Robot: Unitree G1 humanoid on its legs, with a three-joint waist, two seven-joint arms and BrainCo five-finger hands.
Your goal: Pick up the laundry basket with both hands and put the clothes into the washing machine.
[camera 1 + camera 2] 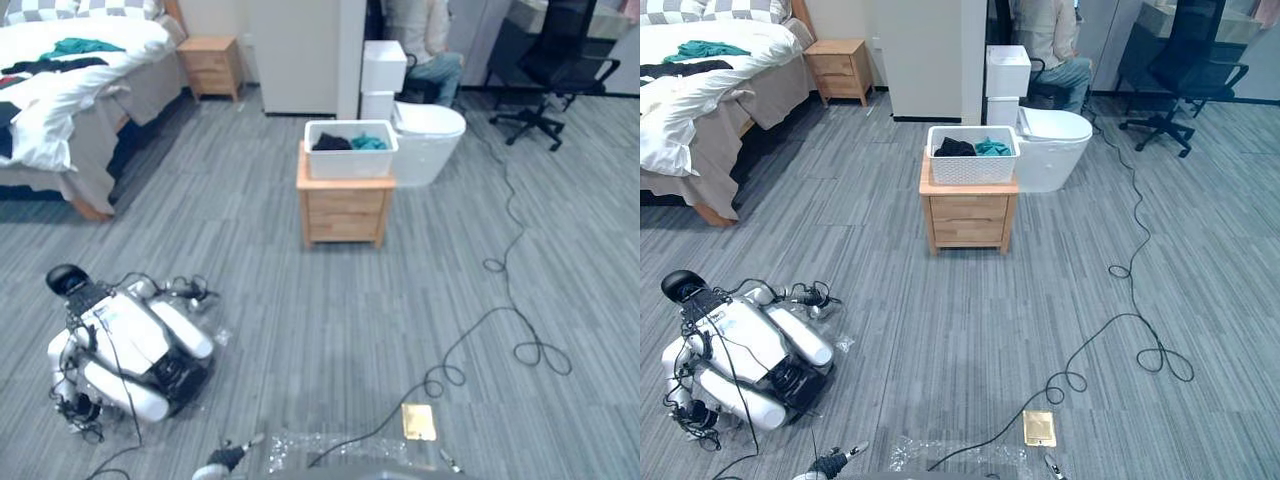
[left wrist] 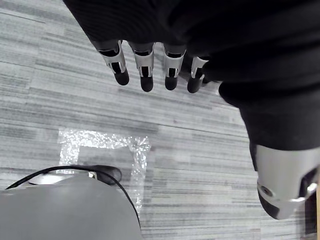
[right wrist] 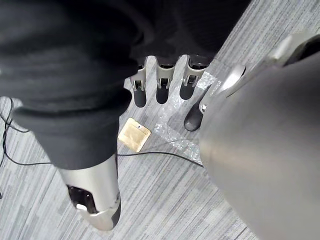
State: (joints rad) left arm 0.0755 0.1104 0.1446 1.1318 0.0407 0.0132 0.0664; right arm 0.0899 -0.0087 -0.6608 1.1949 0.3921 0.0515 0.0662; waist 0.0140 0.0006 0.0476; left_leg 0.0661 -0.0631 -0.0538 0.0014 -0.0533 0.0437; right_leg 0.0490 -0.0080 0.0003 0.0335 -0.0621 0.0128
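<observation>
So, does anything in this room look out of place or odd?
Yes: a white robot lies collapsed on the floor at the left. The basket sits straight on its nightstand.

open floor leads to the basket on the nightstand; toilet just right, white machine left.

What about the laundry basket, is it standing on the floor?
No, the white laundry basket sits on top of the wooden nightstand, with dark and teal clothes inside it.

A wooden cabinet on the grey floor carries a white laundry basket, apparently holding clothes.
</observation>
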